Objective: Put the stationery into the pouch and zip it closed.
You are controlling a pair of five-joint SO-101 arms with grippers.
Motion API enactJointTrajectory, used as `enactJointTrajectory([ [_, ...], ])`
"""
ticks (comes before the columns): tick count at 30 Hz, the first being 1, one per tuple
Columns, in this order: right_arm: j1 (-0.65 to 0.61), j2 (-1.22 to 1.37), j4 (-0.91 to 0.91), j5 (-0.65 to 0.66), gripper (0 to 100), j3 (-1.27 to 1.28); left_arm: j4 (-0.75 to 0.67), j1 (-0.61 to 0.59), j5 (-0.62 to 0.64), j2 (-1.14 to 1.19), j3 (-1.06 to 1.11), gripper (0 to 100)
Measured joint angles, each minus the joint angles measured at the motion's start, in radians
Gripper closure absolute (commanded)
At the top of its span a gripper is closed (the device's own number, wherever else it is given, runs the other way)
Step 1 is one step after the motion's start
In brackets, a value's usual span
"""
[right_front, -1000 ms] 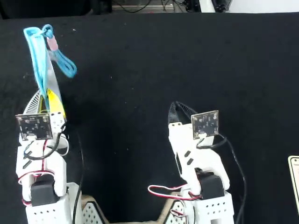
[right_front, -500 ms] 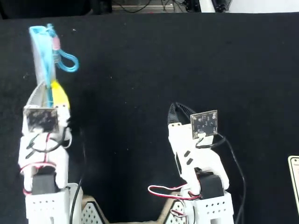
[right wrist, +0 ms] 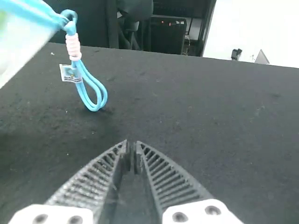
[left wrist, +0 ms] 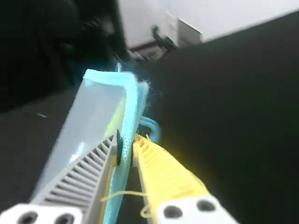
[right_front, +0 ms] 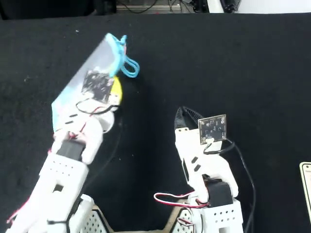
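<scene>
Pouch (right_front: 98, 58), translucent, blue-edged; clamped by left gripper (left wrist: 127, 141)

Clear blue-edged pouch (right_front: 99, 57), tilted, in left gripper (left wrist: 127, 142).

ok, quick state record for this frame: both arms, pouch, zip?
left pincer: shut on the blue-trimmed edge of the pouch, holding it raised
right pincer: shut, empty, low over the table, apart from the pouch
pouch: clear with blue trim, tilted
strap loop: blue, hanging from a pouch corner
zip: cannot tell if open or closed
contents: cannot tell
table: black cloth
card: at the table's right edge, away from both arms
</scene>
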Motion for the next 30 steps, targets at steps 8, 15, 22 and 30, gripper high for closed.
enactJointTrajectory([
  [8,0.0,0.0,0.0,0.0,98.6,0.0,0.229,0.064,0.239,0.181,-0.16,83],
  [15,0.0,0.0,0.0,0.0,98.6,0.0,0.334,0.071,0.181,0.181,-0.235,85],
  [22,0.0,0.0,0.0,0.0,98.6,0.018,0.394,-0.095,0.11,0.058,-0.129,88],
  [30,0.0,0.0,0.0,0.0,98.6,0.018,0.4,-0.477,0.04,-0.037,0.083,88],
])
